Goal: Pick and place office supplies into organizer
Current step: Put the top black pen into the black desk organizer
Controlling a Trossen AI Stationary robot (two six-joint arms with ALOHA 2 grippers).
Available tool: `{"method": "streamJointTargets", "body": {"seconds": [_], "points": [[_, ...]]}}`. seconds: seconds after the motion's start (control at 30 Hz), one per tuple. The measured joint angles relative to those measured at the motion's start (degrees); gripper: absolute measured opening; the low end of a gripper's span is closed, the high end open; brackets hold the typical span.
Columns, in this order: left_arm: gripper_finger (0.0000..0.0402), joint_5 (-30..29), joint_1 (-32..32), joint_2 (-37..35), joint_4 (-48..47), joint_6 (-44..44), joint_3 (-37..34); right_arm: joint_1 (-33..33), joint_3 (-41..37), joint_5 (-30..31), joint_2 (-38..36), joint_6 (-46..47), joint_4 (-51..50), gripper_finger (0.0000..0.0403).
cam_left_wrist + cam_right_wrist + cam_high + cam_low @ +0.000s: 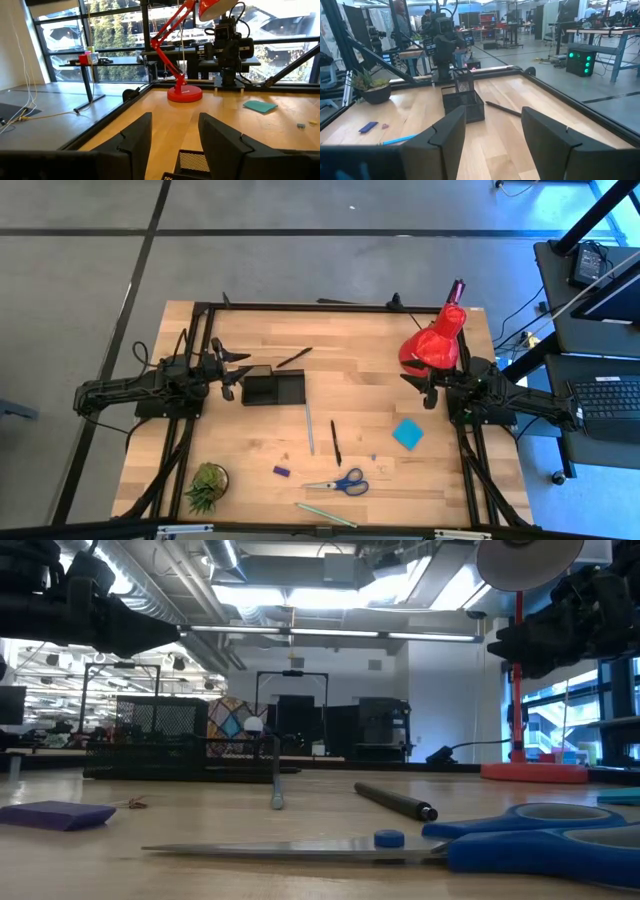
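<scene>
Both grippers released, supplies loose on the table.
We find the left gripper empty beside the organizer, the right gripper empty near the lamp; scissors, sticky-note pad and pens lie outside.

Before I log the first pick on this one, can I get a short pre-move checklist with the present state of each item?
1. Left tool open and holding nothing: ok; it hangs right by the organizer's cup end.
2. Right tool open and holding nothing: ok; it waits beside the red lamp.
3. Organizer's low compartment free to receive: ok in the high view; inside of the cup section: cannot tell.
4. Supplies still on the table: scissors, black pen, cyan pad, purple block: ok, none yet in the organizer.
5. Potted plant clear of the scissors: ok.
</scene>
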Motion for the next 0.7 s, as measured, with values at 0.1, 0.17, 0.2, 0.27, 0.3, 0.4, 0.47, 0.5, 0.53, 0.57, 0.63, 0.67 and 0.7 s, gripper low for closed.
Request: {"method": "streamJointTargets", "body": {"seconds": [0.1, 0.17, 0.2, 0.27, 0.3, 0.4, 0.47, 0.5, 0.53, 0.57, 0.63, 0.67, 0.7], "points": [[0.0157, 0.00, 0.00, 0.00, 0.00, 0.00, -0.01, 0.00, 0.01, 0.00, 0.00, 0.01, 0.00, 0.0195], [0.0157, 0.00, 0.00, 0.00, 0.00, 0.00, -0.01, 0.00, 0.00, 0.00, 0.00, 0.01, 0.00, 0.0195], [0.0157, 0.00, 0.00, 0.00, 0.00, 0.00, 0.02, 0.00, 0.00, 0.00, 0.00, 0.01, -0.02, 0.0195], [0.0157, 0.00, 0.00, 0.00, 0.01, -0.15, 0.01, 0.00, 0.00, 0.00, 0.00, 0.01, 0.00, 0.0195], [0.0157, -0.02, 0.00, 0.00, 0.03, -1.06, 0.00, 0.00, 0.00, 0.00, 0.00, 0.02, 0.00, 0.0195], [0.0156, -2.42, 0.00, 0.07, 3.74, -7.56, 0.26, 0.00, 0.00, 0.02, 0.00, 1.33, 0.54, 0.0195], [0.0153, -1.62, 0.05, 0.68, 4.11, -7.01, 3.41, 0.00, 0.00, 0.04, 0.00, 1.44, 0.69, 0.0195], [0.0152, 0.32, 0.04, 1.13, 4.13, -5.79, 5.24, 0.00, 0.00, 0.04, 0.00, 1.41, 0.68, 0.0195], [0.0151, 2.04, 0.01, 2.22, 4.20, -4.69, 7.12, 0.00, 0.00, 0.04, 0.00, 1.39, 0.70, 0.0195], [0.0149, 3.23, 0.00, 3.69, 3.99, -3.97, 8.91, 0.00, 0.00, 0.18, 0.00, 1.38, 0.73, 0.0195], [0.0146, 3.63, 0.00, 7.37, 2.61, -3.47, 12.78, 0.00, 0.00, 1.55, 0.00, 1.27, 1.40, 0.0195], [0.0144, 3.28, 0.00, 9.66, 1.39, -3.45, 14.99, 0.00, 0.00, 2.52, 0.00, 1.27, 1.77, 0.0195], [0.0142, 2.31, 0.00, 12.25, -0.04, -3.43, 17.24, 0.00, 0.00, 3.44, 0.00, 1.27, 2.09, 0.0195]]}}
